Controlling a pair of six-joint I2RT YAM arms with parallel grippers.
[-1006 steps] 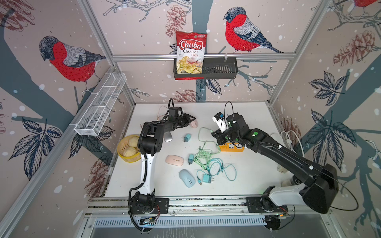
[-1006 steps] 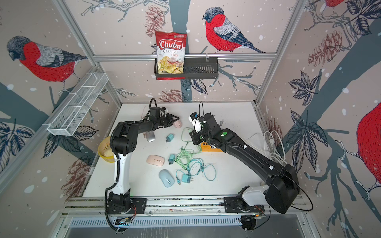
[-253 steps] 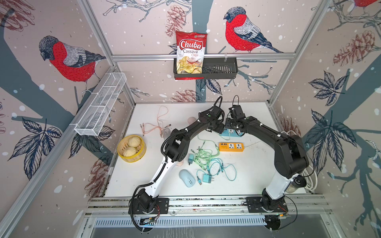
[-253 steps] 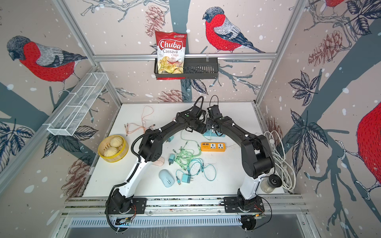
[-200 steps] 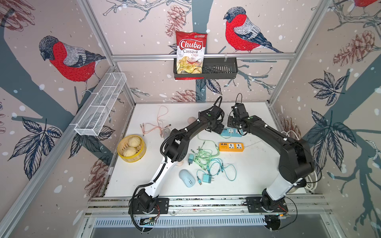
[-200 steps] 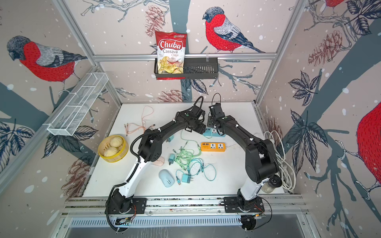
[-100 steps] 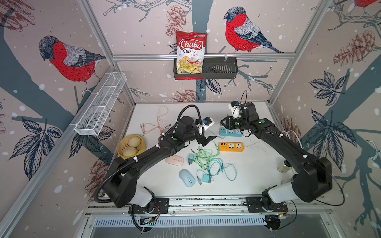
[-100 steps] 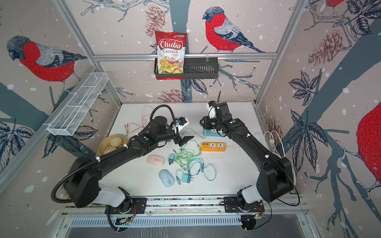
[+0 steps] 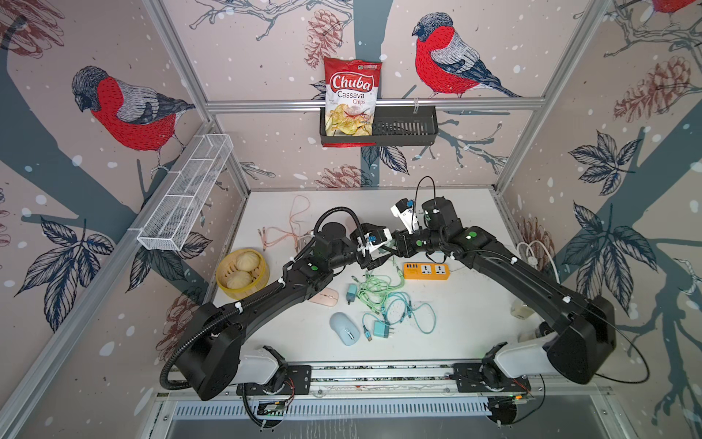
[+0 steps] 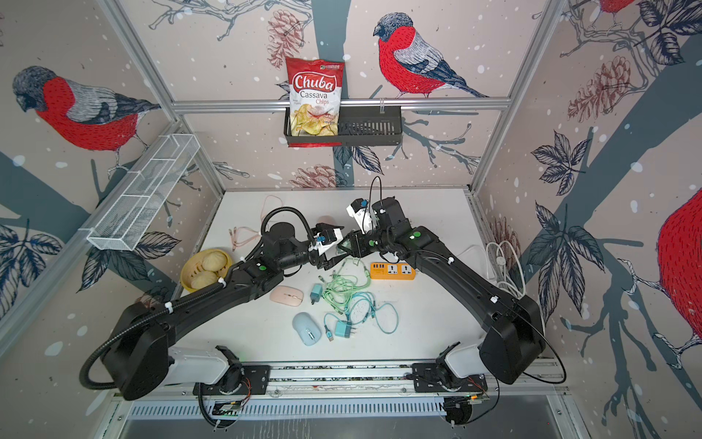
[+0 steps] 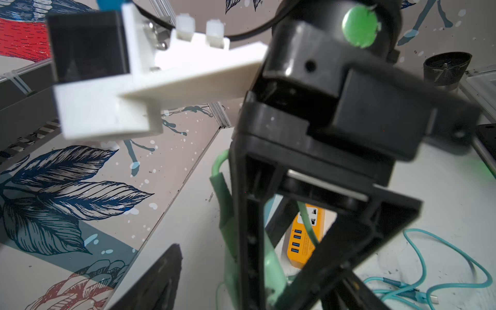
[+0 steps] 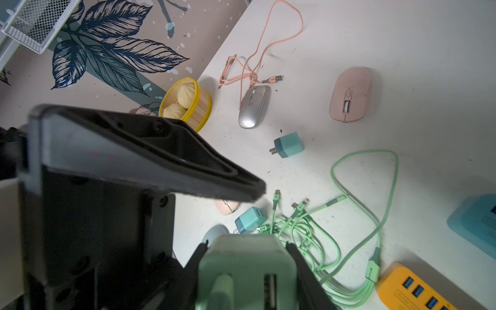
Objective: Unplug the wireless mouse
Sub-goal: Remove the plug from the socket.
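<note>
My right gripper [image 12: 247, 268] is shut on a mint green adapter [image 12: 245, 271], held above the table's middle, with a green cable [image 12: 386, 209] plugged into it. My left gripper [image 9: 381, 255] is open and faces it, its fingers either side of the adapter's cable plug [image 11: 221, 188]. A pink mouse [image 12: 350, 94] and a silver mouse [image 12: 253, 106] lie at the back. A second pink mouse [image 9: 324, 295] and a blue mouse [image 9: 343, 328] lie nearer the front. I cannot tell whether any mouse has a cable in it.
An orange power strip [image 9: 425, 271] lies right of the grippers and a blue one [image 12: 475, 222] beyond it. Green and teal cables [image 9: 383, 300] with teal adapters [image 12: 288, 145] are tangled mid-table. A pink cable [image 9: 292, 228] and a yellow basket of buns [image 9: 241, 273] sit at the left.
The left gripper has risen from the pink mouse at the rear. The right gripper holds the green adapter over the middle, where it now meets the left gripper.
</note>
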